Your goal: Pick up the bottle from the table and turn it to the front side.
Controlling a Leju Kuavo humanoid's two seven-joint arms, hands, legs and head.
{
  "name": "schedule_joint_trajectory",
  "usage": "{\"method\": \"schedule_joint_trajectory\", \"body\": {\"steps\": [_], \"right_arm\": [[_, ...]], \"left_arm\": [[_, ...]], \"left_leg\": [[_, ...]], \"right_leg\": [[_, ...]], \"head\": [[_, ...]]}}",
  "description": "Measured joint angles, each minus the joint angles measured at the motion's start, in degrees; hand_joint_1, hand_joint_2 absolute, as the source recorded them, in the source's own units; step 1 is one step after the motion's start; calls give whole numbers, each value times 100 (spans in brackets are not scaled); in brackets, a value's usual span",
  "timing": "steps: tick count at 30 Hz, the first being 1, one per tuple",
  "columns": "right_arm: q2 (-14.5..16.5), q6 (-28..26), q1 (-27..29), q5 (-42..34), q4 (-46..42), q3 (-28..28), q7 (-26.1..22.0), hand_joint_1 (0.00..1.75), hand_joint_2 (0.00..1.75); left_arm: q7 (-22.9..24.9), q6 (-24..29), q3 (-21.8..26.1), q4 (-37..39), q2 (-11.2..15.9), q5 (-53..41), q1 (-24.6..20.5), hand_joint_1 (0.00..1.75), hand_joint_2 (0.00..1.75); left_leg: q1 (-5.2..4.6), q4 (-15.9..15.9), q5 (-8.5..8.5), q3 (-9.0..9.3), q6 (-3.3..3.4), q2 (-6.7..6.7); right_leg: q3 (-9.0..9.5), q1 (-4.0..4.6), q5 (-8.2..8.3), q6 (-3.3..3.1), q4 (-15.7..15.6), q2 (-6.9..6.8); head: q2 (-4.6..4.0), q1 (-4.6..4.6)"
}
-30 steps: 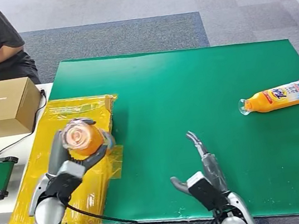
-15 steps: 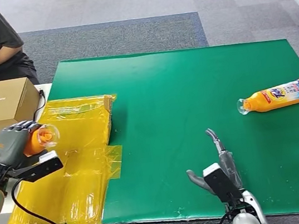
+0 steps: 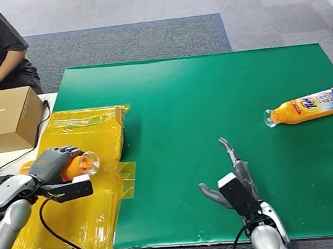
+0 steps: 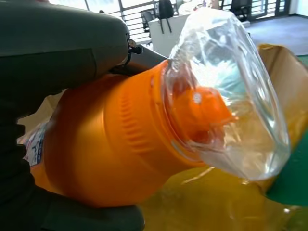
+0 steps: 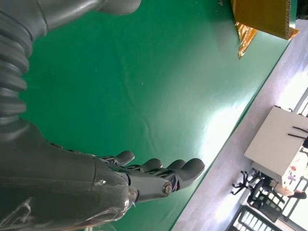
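The green tabletop (image 3: 191, 114) stands on a grey carpet floor, and a yellow wrapped box (image 3: 87, 142) lies at about nine o'clock on it. Above this box the left hand (image 3: 52, 166) grips an orange bottle (image 3: 74, 166), lying sideways with its clear cap toward three o'clock. The right hand (image 3: 232, 180) hovers at six o'clock, fingers spread, holding nothing. A second orange bottle (image 3: 311, 106) lies at three o'clock.

Silver tubular forearms; dark grey left hand (image 3: 55, 165) and right hand (image 3: 232, 180) with ribbed grey wrist covers, black boxy wrist modules, trailing black cables (image 3: 63, 240), one screw at a right fingertip joint.
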Motion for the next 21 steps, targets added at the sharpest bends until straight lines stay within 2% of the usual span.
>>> {"method": "schedule_joint_trajectory", "body": {"steps": [4,5,8,9,12,14,17,21], "right_arm": [[4,30,-10,-11,55,33,-3,0,175],[4,39,-13,-22,61,44,-9,0,175],[-3,46,-5,-113,67,57,-95,0,175],[-13,53,13,-168,66,49,-151,0,175],[-71,105,95,-325,56,-22,-313,0,175],[-113,128,140,-366,44,-73,-364,0,175],[-146,144,190,-376,31,-116,-382,0,175],[-160,145,211,-381,31,-162,-385,0,175]], "left_arm": [[-157,49,-263,266,-237,2,-183,171,175],[-184,64,-343,349,-339,-21,-242,136,175],[-201,209,-654,689,-773,-166,-457,9,175],[-208,303,-766,816,-952,-216,-524,0,175],[-220,577,-1053,1137,-1488,-330,-663,0,175],[-215,647,-1186,1283,-1752,-366,-721,0,175],[-210,671,-1296,1427,-1956,-379,-791,0,175],[-210,676,-1362,1544,-2073,-380,-830,0,175]], "left_leg": [[-2,1,0,0,1,-5],[-3,1,0,0,1,-8],[-4,1,3,0,5,-14],[-6,2,4,-1,7,-15],[-12,5,7,-7,12,-16],[-13,7,7,-12,15,-14],[-14,9,7,-13,15,-9],[-10,8,9,-13,13,-9]], "right_leg": [[-1,-4,0,1,0,-8],[-1,-4,0,1,0,-12],[1,-6,1,3,-1,-18],[2,-8,3,5,-1,-18],[0,-13,8,13,-2,-16],[-5,-15,12,19,-2,-10],[-11,-16,17,24,-2,-1],[-13,-12,16,23,-2,-2]], "head": [[1,-2],[1,-2],[0,0],[0,0],[1,2],[1,2],[1,-1],[1,-1]]}}
